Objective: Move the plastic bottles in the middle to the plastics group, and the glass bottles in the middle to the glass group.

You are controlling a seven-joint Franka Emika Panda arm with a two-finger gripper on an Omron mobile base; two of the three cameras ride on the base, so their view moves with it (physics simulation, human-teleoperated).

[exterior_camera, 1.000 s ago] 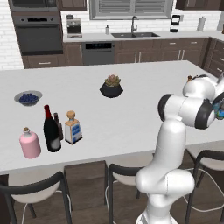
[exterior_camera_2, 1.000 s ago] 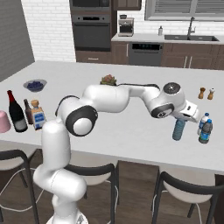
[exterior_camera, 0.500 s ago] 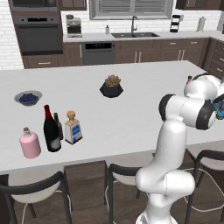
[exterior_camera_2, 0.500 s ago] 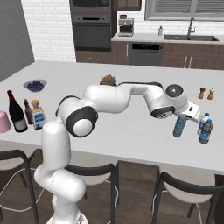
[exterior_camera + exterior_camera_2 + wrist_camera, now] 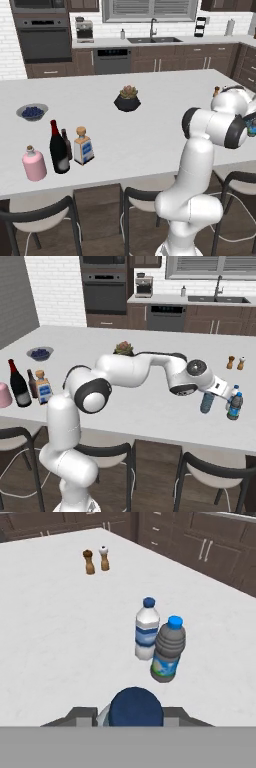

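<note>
My gripper (image 5: 214, 391) is shut on the small bluish-teal plastic bottle (image 5: 207, 403), held upright low over the right end of the counter. In the hand view its dark blue cap (image 5: 136, 707) sits between my fingers. Just beyond it stands the plastics group: a clear water bottle (image 5: 146, 635) and a darker bottle (image 5: 168, 649). At the counter's left end stand the tall dark wine bottle (image 5: 58, 148) and the square clear bottle (image 5: 83, 146), with the glass group beside them: a pink flask (image 5: 34, 163) and a slim brown beer bottle (image 5: 66, 145).
Salt and pepper shakers (image 5: 96, 560) stand farther back on the right. A potted plant (image 5: 127, 98) sits mid-counter and a bowl of blueberries (image 5: 32, 112) at the left. Stools (image 5: 210, 476) line the counter's near edge.
The gripper with the teal bottle has drifted slightly toward the two plastic bottles. The bottles at the left end have not moved.
</note>
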